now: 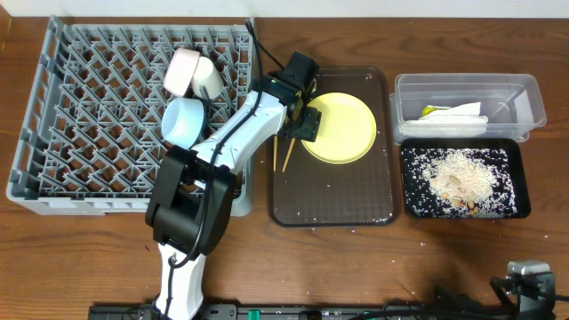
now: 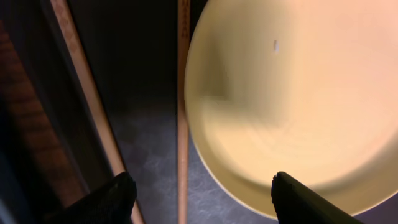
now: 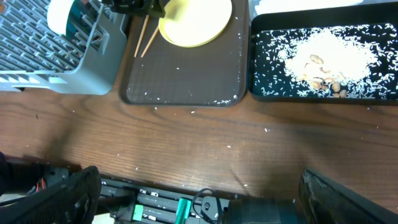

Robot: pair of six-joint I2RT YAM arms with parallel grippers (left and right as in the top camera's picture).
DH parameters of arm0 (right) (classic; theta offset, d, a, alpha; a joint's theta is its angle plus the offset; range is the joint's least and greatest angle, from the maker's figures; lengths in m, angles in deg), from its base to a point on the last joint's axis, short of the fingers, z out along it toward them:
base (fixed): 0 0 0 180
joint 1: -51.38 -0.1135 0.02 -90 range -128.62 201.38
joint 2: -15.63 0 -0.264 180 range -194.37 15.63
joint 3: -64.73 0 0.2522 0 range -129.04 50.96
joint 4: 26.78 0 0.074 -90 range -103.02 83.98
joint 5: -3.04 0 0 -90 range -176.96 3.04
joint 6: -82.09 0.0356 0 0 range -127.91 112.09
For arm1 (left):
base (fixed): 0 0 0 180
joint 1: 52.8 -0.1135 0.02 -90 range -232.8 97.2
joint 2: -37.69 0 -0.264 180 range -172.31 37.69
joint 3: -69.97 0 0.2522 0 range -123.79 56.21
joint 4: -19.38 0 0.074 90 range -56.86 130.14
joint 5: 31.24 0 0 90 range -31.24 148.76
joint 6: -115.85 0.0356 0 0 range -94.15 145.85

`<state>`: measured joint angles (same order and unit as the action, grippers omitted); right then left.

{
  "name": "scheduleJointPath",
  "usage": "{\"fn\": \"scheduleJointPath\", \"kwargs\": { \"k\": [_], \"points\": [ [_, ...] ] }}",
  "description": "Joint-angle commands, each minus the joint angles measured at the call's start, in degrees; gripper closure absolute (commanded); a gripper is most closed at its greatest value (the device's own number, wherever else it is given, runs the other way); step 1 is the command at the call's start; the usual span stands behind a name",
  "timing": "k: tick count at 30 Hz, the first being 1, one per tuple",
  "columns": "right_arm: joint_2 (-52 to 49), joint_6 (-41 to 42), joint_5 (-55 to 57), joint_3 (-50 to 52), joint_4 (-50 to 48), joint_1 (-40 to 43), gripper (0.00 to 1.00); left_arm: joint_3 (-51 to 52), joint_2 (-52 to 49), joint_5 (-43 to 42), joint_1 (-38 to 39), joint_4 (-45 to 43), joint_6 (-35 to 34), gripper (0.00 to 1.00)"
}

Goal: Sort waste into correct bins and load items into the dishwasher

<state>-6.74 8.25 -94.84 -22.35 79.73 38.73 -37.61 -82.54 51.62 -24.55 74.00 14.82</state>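
Observation:
My left gripper stands open low over the dark brown tray. One wooden chopstick runs between its fingers, a second chopstick lies by the left finger, and the yellow plate's rim sits by the right finger. From overhead the left gripper is at the plate's left edge, above the chopsticks. A white bowl, white cup and light blue bowl rest in the grey rack. My right gripper is open and empty at the table's front edge.
The clear tub at the right holds a white napkin with a yellow-green scrap. In front of it the black tray holds rice and food crumbs. Loose crumbs dot the brown tray and the wooden table.

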Motion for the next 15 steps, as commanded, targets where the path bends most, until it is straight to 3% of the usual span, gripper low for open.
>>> {"fn": "scheduleJointPath", "kwargs": {
  "k": [1,15],
  "points": [
    [-0.02,0.52,0.35,-0.02,0.07,0.72,0.01,0.66,0.15,-0.37,0.28,-0.28,-5.42,0.28],
    [-0.02,0.52,0.35,-0.02,0.07,0.74,0.01,0.66,-3.8,-1.4,1.36,0.48,-18.97,0.34]
  ]
}}
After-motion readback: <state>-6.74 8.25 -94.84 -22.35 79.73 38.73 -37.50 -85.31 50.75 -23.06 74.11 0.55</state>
